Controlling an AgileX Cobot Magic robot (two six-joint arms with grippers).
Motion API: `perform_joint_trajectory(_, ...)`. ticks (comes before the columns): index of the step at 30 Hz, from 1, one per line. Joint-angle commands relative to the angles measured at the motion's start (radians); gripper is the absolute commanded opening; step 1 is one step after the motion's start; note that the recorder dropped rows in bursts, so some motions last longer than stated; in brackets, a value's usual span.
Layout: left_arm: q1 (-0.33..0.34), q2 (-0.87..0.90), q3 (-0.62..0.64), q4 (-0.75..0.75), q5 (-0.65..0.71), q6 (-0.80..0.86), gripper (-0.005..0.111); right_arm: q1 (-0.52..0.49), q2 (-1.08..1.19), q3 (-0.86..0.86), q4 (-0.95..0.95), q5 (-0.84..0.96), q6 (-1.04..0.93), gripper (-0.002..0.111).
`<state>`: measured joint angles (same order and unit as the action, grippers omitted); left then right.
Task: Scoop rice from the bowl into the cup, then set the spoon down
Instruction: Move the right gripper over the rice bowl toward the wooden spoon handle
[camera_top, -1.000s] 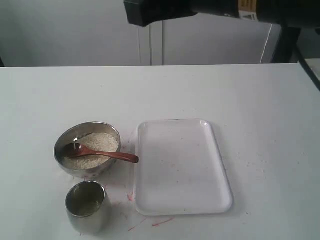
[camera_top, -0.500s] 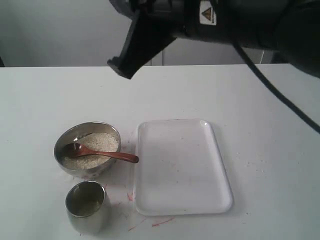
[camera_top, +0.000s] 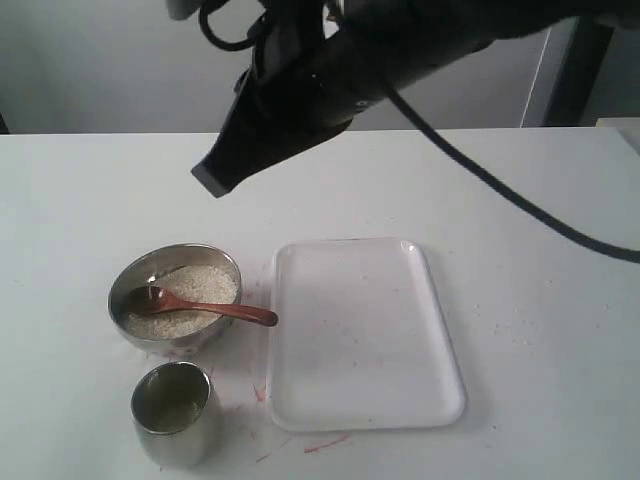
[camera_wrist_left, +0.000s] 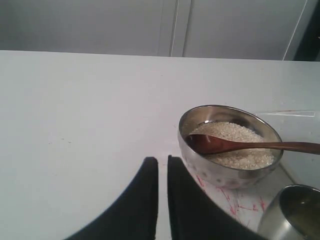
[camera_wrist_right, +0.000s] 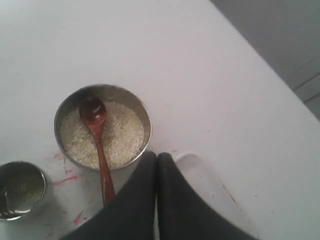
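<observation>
The steel bowl (camera_top: 130, 280) sits at the front left of the table, holding white rice (camera_top: 200, 285). The wooden spoon (camera_top: 215, 309) rests in it, scoop on the rice and handle out over the rim toward the tray. The steel cup (camera_top: 172, 425) stands just in front of the bowl with no rice inside. My right gripper (camera_top: 208, 182) hangs high above and behind the bowl (camera_wrist_right: 115, 88), fingers pressed together and holding nothing (camera_wrist_right: 157, 156). My left gripper (camera_wrist_left: 162, 161) is raised near the bowl (camera_wrist_left: 225, 172), its fingers a sliver apart and holding nothing; the exterior view does not show it.
A white plastic tray (camera_top: 360, 400) lies right of the bowl, its far left corner nearest my right fingers. Red marks stain the table (camera_top: 320, 442) around the cup and bowl. The right arm's black body and cable cross the upper exterior view.
My right arm has swung down and leftward from the top edge, its gripper now hanging above the area behind the bowl. Bowl, spoon, cup and tray have not moved.
</observation>
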<state>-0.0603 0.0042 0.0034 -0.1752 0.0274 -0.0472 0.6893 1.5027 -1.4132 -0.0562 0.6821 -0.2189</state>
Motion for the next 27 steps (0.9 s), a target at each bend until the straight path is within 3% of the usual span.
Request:
perform_joint_trajectory(1,-0.002,-0.004,-0.003,-0.009,-0.004,-0.002,0.014,0.002,0.048,-0.057,0.032,0.089,-0.119,0.000)
perform_joint_trajectory(5,-0.002,-0.004,-0.003,-0.009,-0.004,-0.002,0.014,0.002,0.057,-0.079,0.071,0.125,-0.233,0.000)
perform_joint_trajectory(15,-0.002,-0.004,-0.003,-0.009,-0.004,-0.002,0.014,0.002,0.092,-0.113,0.072,0.289,-0.228,0.000)
perform_joint_trajectory(25,-0.002,-0.004,-0.003,-0.009,-0.004,-0.002,0.014,0.002,0.214,-0.113,0.119,0.335,-0.166,0.000)
perform_joint_trajectory(27,-0.002,-0.004,-0.003,-0.009,-0.004,-0.002,0.014,0.002,0.245,-0.113,0.140,0.323,-0.166,0.005)
